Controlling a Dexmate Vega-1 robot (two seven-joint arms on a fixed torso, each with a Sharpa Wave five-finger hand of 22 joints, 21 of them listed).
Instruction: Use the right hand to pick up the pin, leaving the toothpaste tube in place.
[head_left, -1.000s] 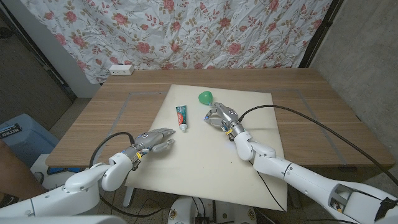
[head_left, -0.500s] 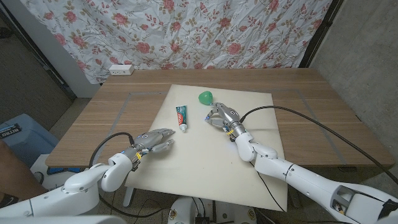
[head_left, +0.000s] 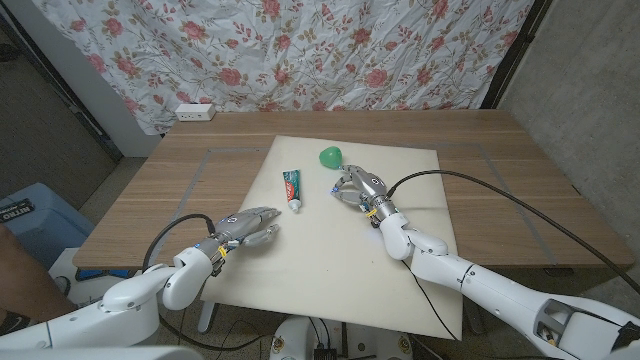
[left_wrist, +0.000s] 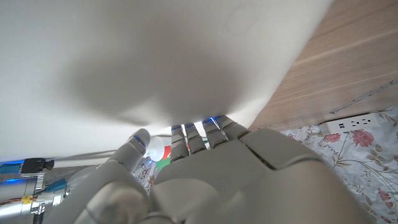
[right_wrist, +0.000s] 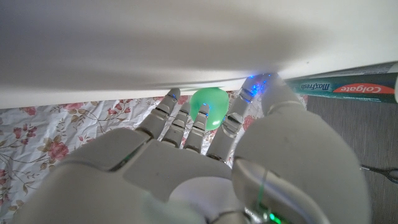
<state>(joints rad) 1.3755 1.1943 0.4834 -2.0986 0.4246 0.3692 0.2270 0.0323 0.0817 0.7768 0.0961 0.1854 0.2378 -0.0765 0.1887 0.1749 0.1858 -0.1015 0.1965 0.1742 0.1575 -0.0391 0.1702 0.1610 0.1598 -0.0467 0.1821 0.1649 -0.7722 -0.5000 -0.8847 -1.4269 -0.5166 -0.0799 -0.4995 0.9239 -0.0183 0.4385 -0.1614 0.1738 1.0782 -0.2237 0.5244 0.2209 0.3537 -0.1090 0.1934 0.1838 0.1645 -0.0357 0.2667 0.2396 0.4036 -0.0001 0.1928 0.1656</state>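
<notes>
The right hand sat on the cream-white mat with its thumb and index fingertips together and reaching toward the green rounded balloon. The hand held the pin between thumb and index finger. In the right wrist view the right hand showed its fingertips just short of the green balloon, near it but with contact not clear. The balloon lay on the mat's far part, just beyond the hand and apart from the white toothpaste tube with red and green print, which lay on the mat to the hand's left side, near but not touching. In the right wrist view the toothpaste tube ran just beside the thumb side of the hand.

The left hand stayed out of the work at the mat's near left edge, fingers loosely extended and holding nothing; in the left wrist view the left hand faced across the mat. The wooden table carried the mat, with a white power strip at its far left corner.

The risk here looked twofold. The balloon seemed smooth and rounded, so a touch off-centre could push it away across the mat. The thumb also stood close to the tube, so a wide sweep could nudge the tube out of place.
</notes>
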